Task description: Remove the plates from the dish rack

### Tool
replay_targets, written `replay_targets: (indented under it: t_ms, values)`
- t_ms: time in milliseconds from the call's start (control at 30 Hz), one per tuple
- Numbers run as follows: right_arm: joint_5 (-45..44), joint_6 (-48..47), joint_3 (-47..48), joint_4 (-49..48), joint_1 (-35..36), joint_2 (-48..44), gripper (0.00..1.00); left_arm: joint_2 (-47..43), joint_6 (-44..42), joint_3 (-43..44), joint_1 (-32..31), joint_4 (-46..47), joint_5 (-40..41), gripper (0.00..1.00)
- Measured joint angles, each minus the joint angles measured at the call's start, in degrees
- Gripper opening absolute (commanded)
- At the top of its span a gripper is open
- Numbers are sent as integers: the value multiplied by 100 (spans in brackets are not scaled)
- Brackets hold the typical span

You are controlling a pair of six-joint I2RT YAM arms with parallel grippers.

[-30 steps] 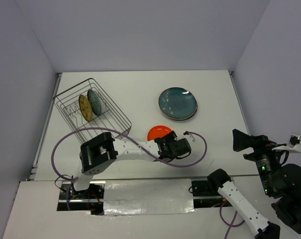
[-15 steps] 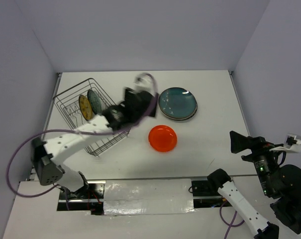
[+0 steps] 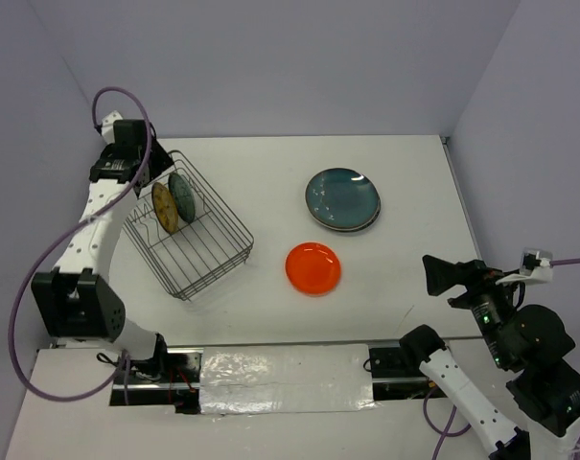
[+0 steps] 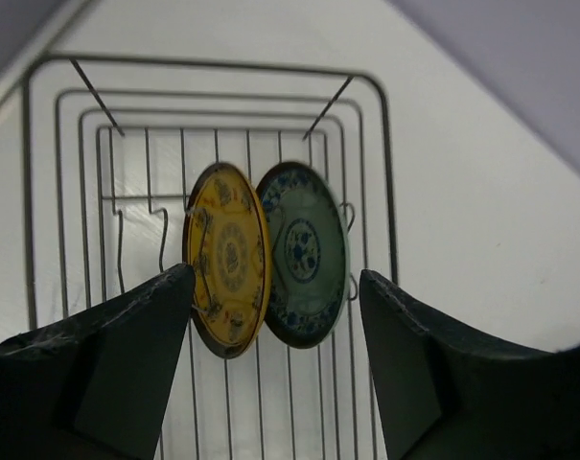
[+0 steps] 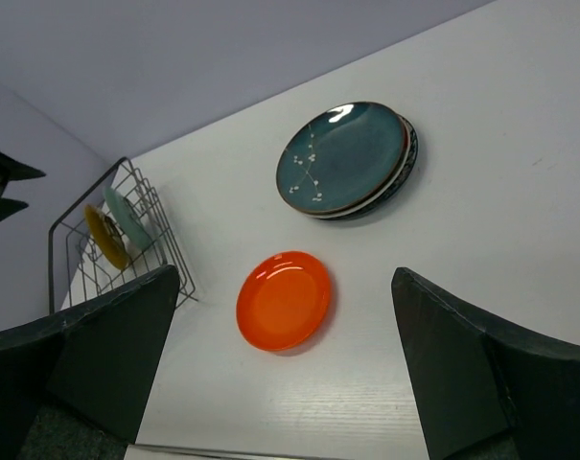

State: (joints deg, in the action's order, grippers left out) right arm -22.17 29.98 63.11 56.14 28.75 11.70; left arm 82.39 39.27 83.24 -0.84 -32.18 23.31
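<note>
The white surface (image 3: 414,172) carries everything, and the dark wire dish rack (image 3: 213,264) sits skewed on its left half, near the left wall. Well apart from it, toward the far right, lies a stack of large plates with the dark teal plate (image 3: 342,197) on top and the rim of at least one more showing under it. The orange plate (image 3: 313,267) lies flat on its own, nearer than the stack and between it and the rack. Only two small plates are in the rack. The yellowish plate (image 4: 228,257) and the teal-patterned plate (image 4: 304,251) stand on edge side by side among the dividers at the far end, so close that their rims seem to overlap. The left pincer (image 4: 273,287) hangs above the rack's far corner, its fingers wide apart with nothing between them, and its wrist view looks at a slant on the pair. The right pincer (image 5: 285,287) is also spread and empty, raised off to the right, well away from any plate. By this layout the unloading looks mostly done, and the step in hand appears to be the approach to one of the last two plates. The next move calls for coming down over the upper rim of one plate with a finger on each face. That probably means slipping one finger into the narrow space between the two plates without knocking the neighbour, then lifting straight up clear of the wires.
</note>
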Motion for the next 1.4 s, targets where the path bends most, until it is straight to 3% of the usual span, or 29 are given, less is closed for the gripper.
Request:
replay_targets:
  t_ms: [267,333,500,533,600,700,933,1067,1400]
  values:
    - [136,0,-157,-98,0,0,99,1012,4,0,151,-186,-531,76]
    - [170,0,-210,-125,-2,0,99,1082,15,-31,175,-136,-562,66]
    - [229,0,-321,-192,-2,2,99,1213,48,-328,192,52,-568,56]
    - [254,0,-337,-203,-2,2,99,1259,52,-361,192,55,-575,46]
    - [278,-2,-358,-212,-2,2,99,1368,125,-393,192,63,-603,38]
    - [295,-2,-361,-214,-2,2,99,1416,149,-455,192,133,-673,36]
    - [293,-31,-361,-214,-2,2,99,1414,129,-461,190,229,-791,5]
    - [293,-46,-361,-212,-2,2,99,1403,131,-461,186,216,-809,0]
    - [299,-46,-361,-212,-2,4,99,1045,-81,-361,184,153,-866,0]
